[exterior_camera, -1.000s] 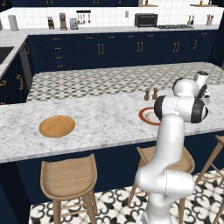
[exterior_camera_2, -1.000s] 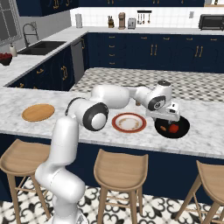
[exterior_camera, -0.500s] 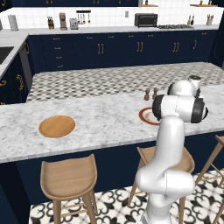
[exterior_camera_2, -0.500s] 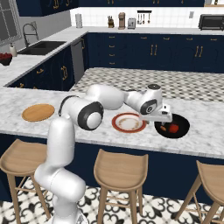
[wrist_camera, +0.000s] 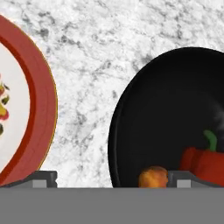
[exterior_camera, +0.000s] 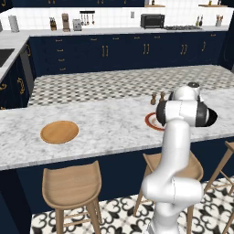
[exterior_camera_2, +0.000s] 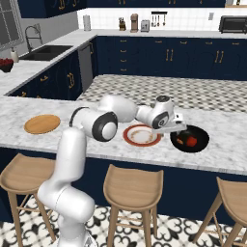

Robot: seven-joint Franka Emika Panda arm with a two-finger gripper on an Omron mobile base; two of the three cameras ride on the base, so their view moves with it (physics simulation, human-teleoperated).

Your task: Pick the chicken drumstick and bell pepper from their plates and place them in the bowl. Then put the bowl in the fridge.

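Observation:
The dark bowl [exterior_camera_2: 190,140] stands on the marble island, right of the red-rimmed plate [exterior_camera_2: 141,135]. Inside the bowl lie the red bell pepper [wrist_camera: 205,159] and the golden-brown chicken drumstick [wrist_camera: 153,177], side by side. My gripper [exterior_camera_2: 176,129] hovers open and holds nothing, just above the bowl's left rim [wrist_camera: 118,131] and the strip of counter beside the plate's red rim [wrist_camera: 41,100]. One fingertip [wrist_camera: 41,178] is over the plate's edge, the other [wrist_camera: 188,178] over the bowl. The tan wooden plate [exterior_camera_2: 42,124] lies bare at the far left. The fridge is out of view.
Two small shakers [exterior_camera: 157,98] stand behind the red-rimmed plate [exterior_camera: 151,121]. Wooden stools [exterior_camera_2: 132,185] line the island's near edge. Navy cabinets and a back counter with a microwave [exterior_camera: 152,20] run along the far wall.
The hand has drawn back to the left, from over the bowl's middle to its left rim. The jaws stayed open; pepper and drumstick rest in the bowl.

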